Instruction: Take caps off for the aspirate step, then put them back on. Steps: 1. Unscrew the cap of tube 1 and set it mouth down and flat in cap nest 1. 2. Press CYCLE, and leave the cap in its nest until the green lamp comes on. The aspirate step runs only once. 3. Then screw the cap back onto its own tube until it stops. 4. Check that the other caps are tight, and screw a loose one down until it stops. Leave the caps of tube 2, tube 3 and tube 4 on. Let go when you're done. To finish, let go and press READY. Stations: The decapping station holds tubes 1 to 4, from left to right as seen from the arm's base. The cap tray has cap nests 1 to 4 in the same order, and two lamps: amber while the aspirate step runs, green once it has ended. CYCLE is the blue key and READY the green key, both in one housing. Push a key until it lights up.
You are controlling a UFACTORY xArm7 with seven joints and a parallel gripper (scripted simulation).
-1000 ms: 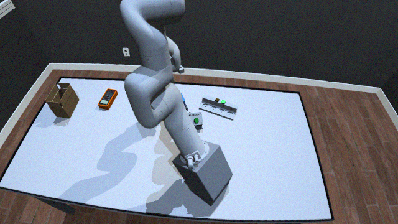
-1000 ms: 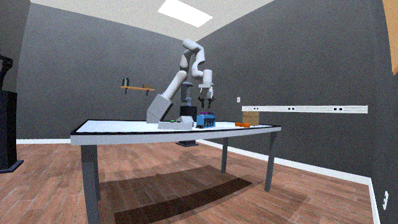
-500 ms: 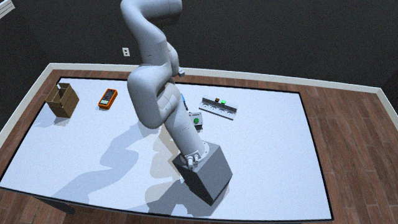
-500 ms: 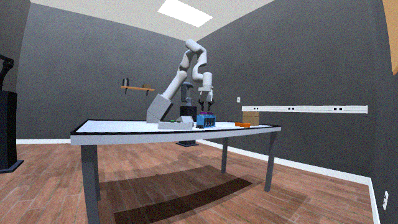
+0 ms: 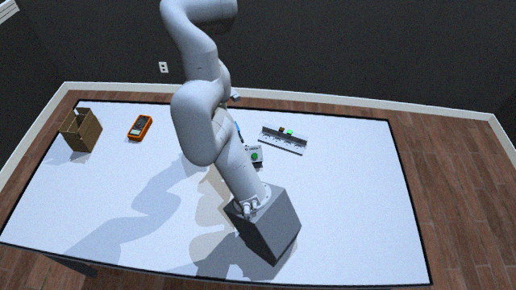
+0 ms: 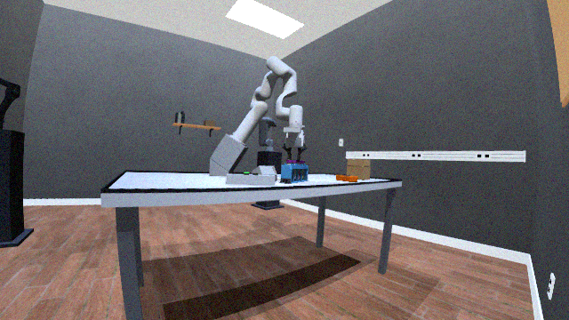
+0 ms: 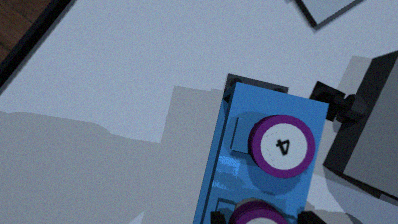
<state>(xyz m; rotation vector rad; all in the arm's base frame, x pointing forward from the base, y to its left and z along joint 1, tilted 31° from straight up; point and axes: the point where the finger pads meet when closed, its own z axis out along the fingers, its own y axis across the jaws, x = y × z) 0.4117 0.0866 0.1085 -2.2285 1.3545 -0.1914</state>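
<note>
The blue decapping station [image 7: 260, 160] holds purple-rimmed white caps. In the wrist view the cap of tube 4 [image 7: 282, 146] sits on its tube near the middle. The cap of tube 3 [image 7: 257, 214] shows at the bottom edge, between my two dark fingertips. My gripper [image 7: 261, 218] is partly open and straddles that cap without squeezing it. From the side, the gripper [image 6: 294, 153] hangs just over the station [image 6: 294, 172]. The cap tray [image 5: 283, 138] shows its green lamp [image 5: 289, 131] lit. Tubes 1 and 2 are hidden.
The key housing [image 5: 254, 151] with the green key [image 5: 254, 155] stands right beside the station, and it also shows in the wrist view [image 7: 365, 145]. An orange meter [image 5: 139, 127] and a cardboard box [image 5: 81, 129] lie far left. The arm's base block [image 5: 264, 223] is near the front.
</note>
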